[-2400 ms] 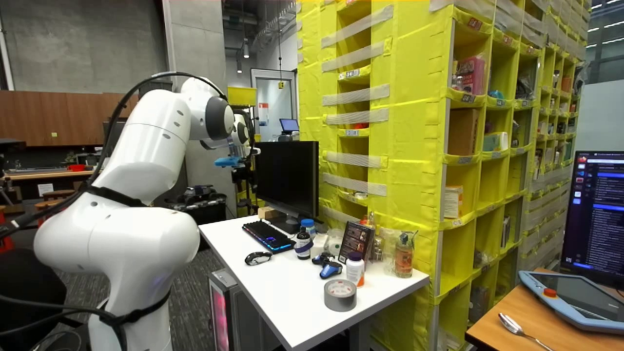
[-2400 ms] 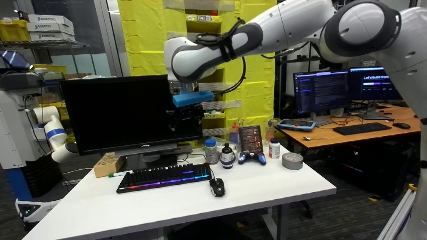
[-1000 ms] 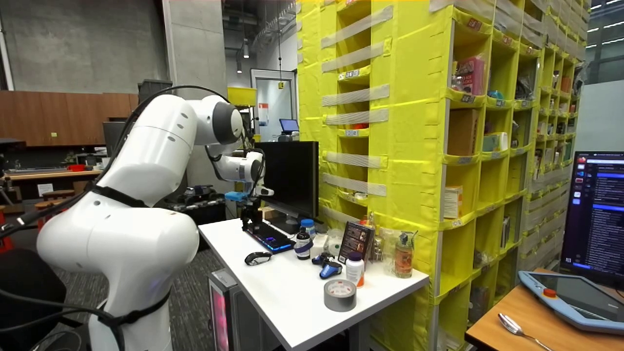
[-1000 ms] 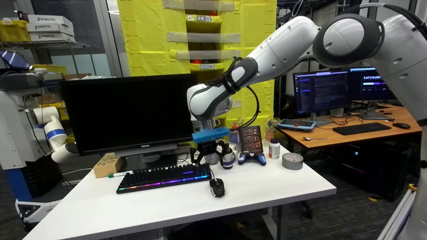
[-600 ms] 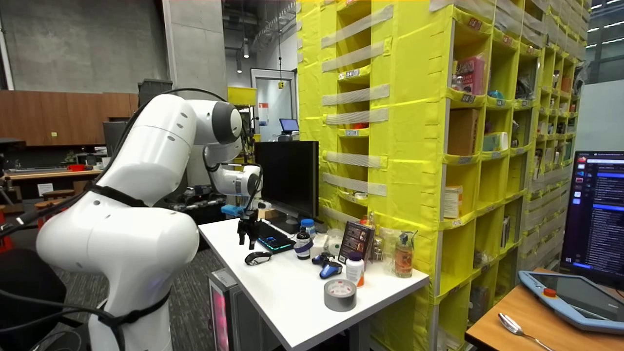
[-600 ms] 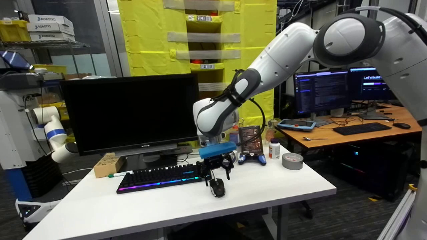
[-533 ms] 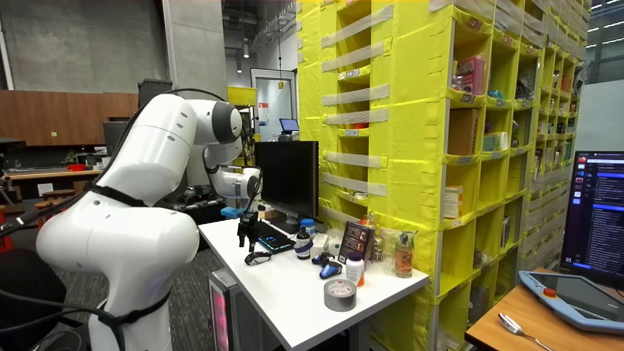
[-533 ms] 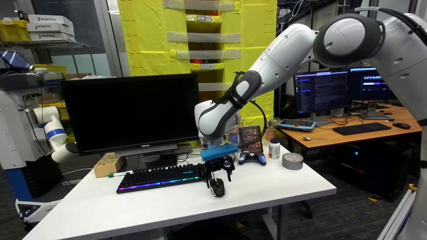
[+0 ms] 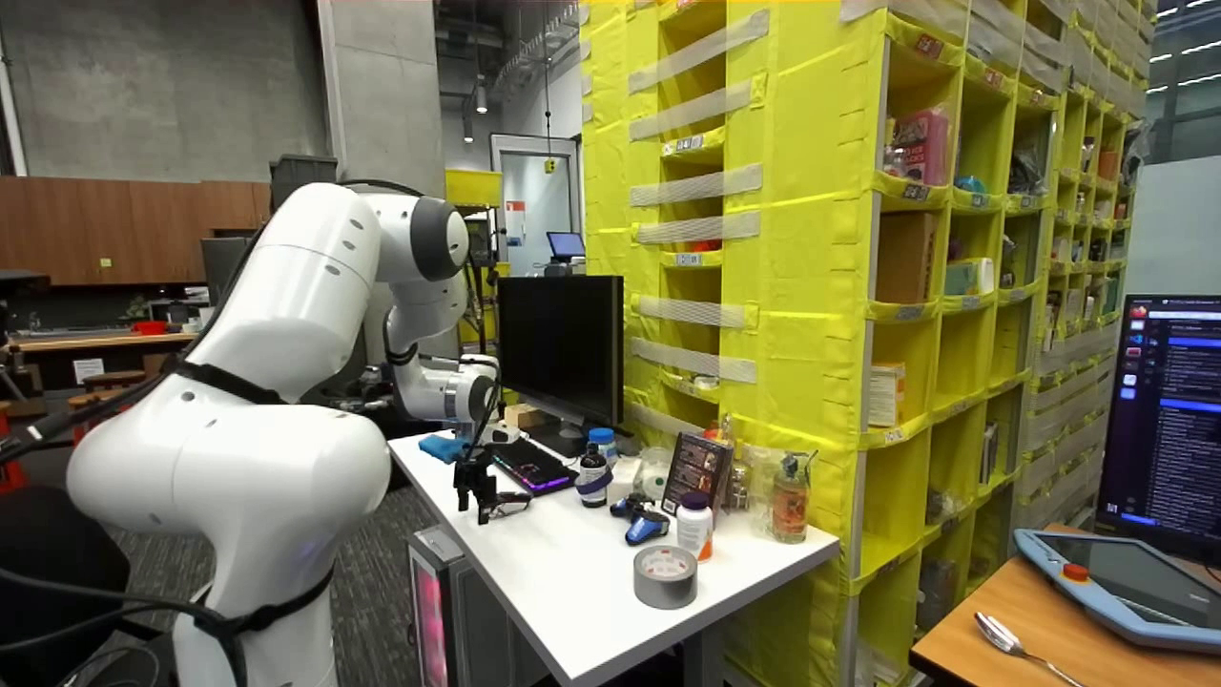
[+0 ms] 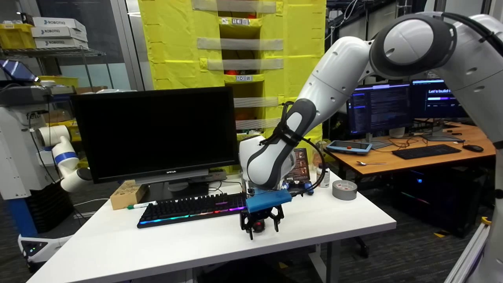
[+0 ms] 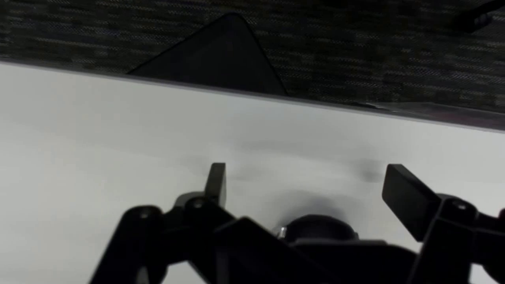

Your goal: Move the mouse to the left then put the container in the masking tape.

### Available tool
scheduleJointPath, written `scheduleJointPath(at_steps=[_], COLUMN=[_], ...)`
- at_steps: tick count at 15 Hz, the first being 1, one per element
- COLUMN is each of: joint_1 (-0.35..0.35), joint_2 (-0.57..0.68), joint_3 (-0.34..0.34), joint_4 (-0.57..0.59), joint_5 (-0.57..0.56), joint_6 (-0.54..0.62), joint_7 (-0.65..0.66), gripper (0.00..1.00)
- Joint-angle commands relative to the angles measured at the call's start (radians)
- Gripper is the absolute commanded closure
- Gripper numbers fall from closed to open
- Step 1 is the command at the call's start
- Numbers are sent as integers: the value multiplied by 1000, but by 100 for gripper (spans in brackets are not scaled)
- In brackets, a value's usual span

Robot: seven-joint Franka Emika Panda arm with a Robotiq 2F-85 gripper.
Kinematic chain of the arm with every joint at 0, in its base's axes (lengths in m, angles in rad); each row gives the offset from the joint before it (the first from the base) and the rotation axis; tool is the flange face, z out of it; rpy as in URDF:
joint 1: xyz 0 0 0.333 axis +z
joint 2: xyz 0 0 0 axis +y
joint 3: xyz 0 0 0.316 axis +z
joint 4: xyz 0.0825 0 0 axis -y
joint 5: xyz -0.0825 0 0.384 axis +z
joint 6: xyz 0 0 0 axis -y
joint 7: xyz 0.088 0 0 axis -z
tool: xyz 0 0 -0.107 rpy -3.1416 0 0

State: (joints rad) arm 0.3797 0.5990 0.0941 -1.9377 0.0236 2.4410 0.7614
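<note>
My gripper [image 9: 474, 512] is open and low over the white table, with nothing held. In an exterior view its fingers [image 10: 264, 234] stand on either side of the dark mouse [image 10: 258, 226]. The mouse [image 9: 512, 502] is partly hidden behind the fingers. In the wrist view the open fingers [image 11: 305, 173] are wide apart, and the mouse's rounded end [image 11: 319, 228] shows between them, partly covered by the gripper body. The container, a white bottle with orange label and purple cap [image 9: 694, 530], stands upright beside the grey tape roll [image 9: 666, 579]. Both also show in an exterior view, container [image 10: 325, 179], tape [image 10: 344, 192].
The lit keyboard [image 10: 192, 210] lies left of the gripper, before the monitor [image 10: 157, 133]. A dark bottle [image 9: 593, 482], a blue game controller [image 9: 649, 527] and a standing case [image 9: 698, 474] are at the back. The table's front edge [image 11: 252, 94] is close to the gripper.
The arm has come down from in front of the monitor to the mouse, moving toward the table's front edge. The fingers stay open. The mouse, container and tape have not visibly moved.
</note>
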Motion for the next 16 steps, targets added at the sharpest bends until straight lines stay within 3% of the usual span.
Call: scheduleJointPath(at_steps=[1, 7, 16], joint_1=[66, 165, 143], joint_2=[-39, -58, -41], joint_3=[-32, -75, -55], joint_4=[-29, 50, 68], joint_5=[-53, -203, -207], joint_6=[64, 57, 54], joint_7=[49, 143, 154], gripper=[0, 0, 0])
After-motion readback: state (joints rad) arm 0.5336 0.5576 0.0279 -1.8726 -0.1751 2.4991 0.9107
